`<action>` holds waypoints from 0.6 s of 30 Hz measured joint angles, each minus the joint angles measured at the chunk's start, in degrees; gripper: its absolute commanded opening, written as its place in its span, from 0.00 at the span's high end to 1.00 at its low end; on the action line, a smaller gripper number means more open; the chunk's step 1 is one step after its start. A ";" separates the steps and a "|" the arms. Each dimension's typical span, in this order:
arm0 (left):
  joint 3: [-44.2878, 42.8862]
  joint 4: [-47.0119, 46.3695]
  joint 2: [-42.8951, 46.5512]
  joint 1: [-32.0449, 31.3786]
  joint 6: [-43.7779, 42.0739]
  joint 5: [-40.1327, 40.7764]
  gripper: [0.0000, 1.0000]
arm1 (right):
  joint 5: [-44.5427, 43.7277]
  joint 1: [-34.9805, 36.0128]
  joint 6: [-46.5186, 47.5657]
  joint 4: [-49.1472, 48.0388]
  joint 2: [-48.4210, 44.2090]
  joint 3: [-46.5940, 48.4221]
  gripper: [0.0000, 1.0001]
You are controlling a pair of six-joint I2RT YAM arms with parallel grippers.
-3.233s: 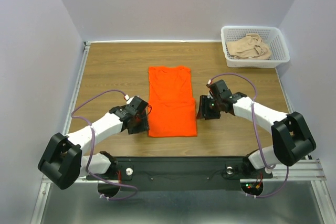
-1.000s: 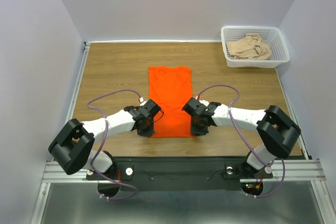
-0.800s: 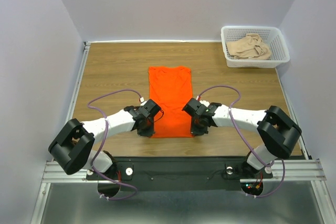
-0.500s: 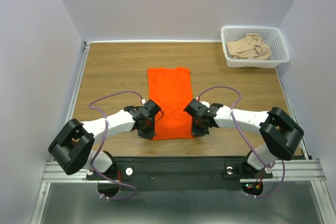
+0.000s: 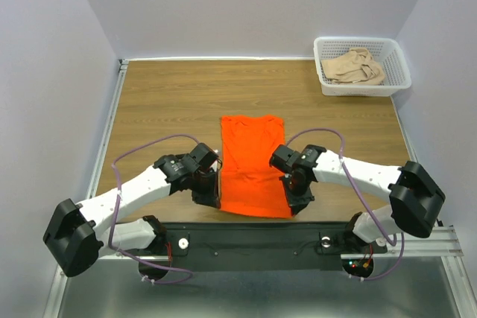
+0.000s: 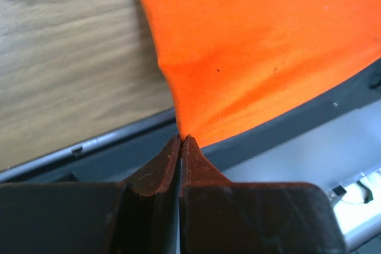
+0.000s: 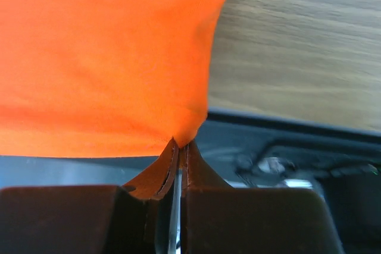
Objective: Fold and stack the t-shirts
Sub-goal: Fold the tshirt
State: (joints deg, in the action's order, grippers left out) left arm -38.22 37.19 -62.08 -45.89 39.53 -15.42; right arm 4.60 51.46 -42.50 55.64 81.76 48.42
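Note:
The orange t-shirt lies folded lengthwise in the middle of the table, its near end lifted just short of the front rail. My left gripper is shut on its near left corner, where the fingertips pinch the cloth. The right gripper is shut on the near right corner; there too the cloth hangs from closed fingertips. The beige t-shirt lies crumpled in the white basket at the far right.
The black front rail and metal frame run just below the shirt's raised hem. Purple cables loop off both arms. Grey walls close in the wooden table on three sides.
Both grippers have pulled the shirt's near corners toward the front edge, dragging the whole orange shirt nearer. The right gripper closed on its corner within the last second.

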 measured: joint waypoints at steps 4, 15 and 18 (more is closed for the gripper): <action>-7.69 4.98 -0.50 -0.04 0.09 2.38 1.00 | -3.65 0.00 3.37 8.74 0.20 9.29 0.99; -20.46 5.33 -6.27 1.49 0.04 13.64 1.00 | -18.18 -3.02 10.12 18.60 5.46 32.39 0.99; -21.77 4.37 -7.72 2.29 -0.11 15.87 1.00 | -20.59 -5.18 11.82 19.02 6.86 34.47 0.99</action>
State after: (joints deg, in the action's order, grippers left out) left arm -59.99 41.56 -69.80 -43.59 39.42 0.45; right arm -15.99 46.28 -30.68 74.65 88.62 82.89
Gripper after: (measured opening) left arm 0.119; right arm 0.038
